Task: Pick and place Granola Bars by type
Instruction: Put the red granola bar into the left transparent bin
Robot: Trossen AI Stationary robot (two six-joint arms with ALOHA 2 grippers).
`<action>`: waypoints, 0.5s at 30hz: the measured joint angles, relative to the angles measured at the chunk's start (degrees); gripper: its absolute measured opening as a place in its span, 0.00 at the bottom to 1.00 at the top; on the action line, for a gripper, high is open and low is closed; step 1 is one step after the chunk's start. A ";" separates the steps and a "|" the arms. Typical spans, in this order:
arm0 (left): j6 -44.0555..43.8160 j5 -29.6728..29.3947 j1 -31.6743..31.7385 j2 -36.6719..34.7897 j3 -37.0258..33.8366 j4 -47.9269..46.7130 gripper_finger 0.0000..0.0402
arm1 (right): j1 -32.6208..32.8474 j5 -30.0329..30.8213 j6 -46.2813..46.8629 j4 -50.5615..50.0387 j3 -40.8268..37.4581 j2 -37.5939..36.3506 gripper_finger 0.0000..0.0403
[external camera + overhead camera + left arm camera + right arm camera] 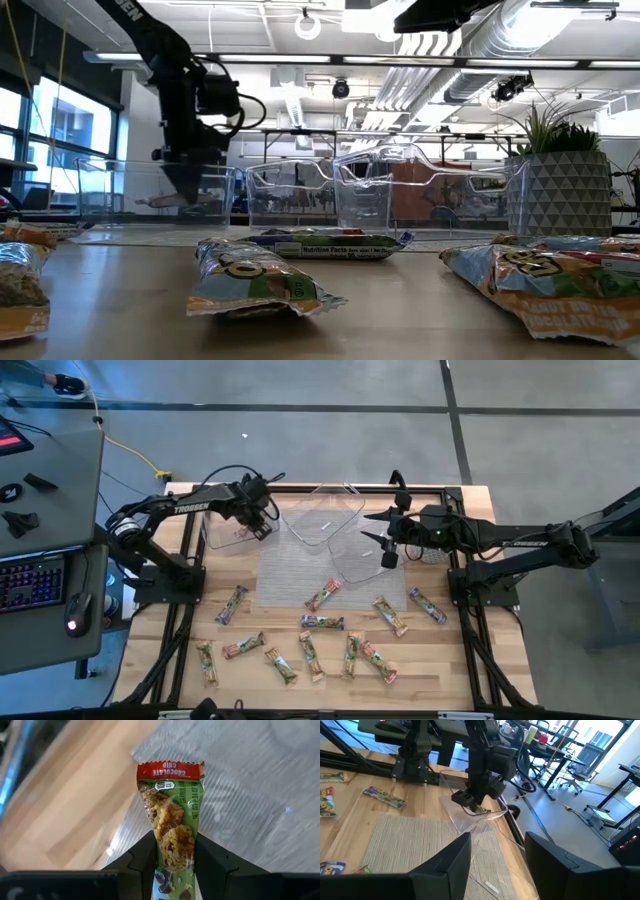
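Note:
My left gripper (262,525) is shut on a green granola bar with a red end strip (170,795), over the left clear tub (232,532) at the table's far left. In the low view the bar (165,200) sits behind that tub's wall. Several more granola bars, among them a purple one (322,622) and a green one (390,615), lie flat on the wood in the table's near half. My right gripper (497,865) stands open and empty, raised over the right clear tub (365,560). My left gripper pinches the bar's two long edges (172,851) between its two fingers, toward one end. The red-striped end (170,770) sticks out from between the fingertips. The fingers slant steeply down across the bar, which lies about level. The bar is lifted clear.
A third clear tub (322,512) stands at the far middle, partly on a grey mat (300,575). A potted plant (560,180) stands at the far right. The black frame rails (470,630) run along the table's sides. A desk with a keyboard (30,580) is left of the table.

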 joint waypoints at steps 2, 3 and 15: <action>-0.07 0.35 0.00 0.04 0.00 1.68 0.27 | -0.02 0.00 0.00 0.01 0.00 0.00 0.42; -0.17 0.99 0.00 0.06 -0.02 2.28 0.27 | -0.01 0.00 0.00 0.01 0.00 0.00 0.42; 3.34 3.06 0.00 0.11 -0.07 1.36 0.27 | 0.00 -0.01 0.74 -0.01 0.00 0.00 0.42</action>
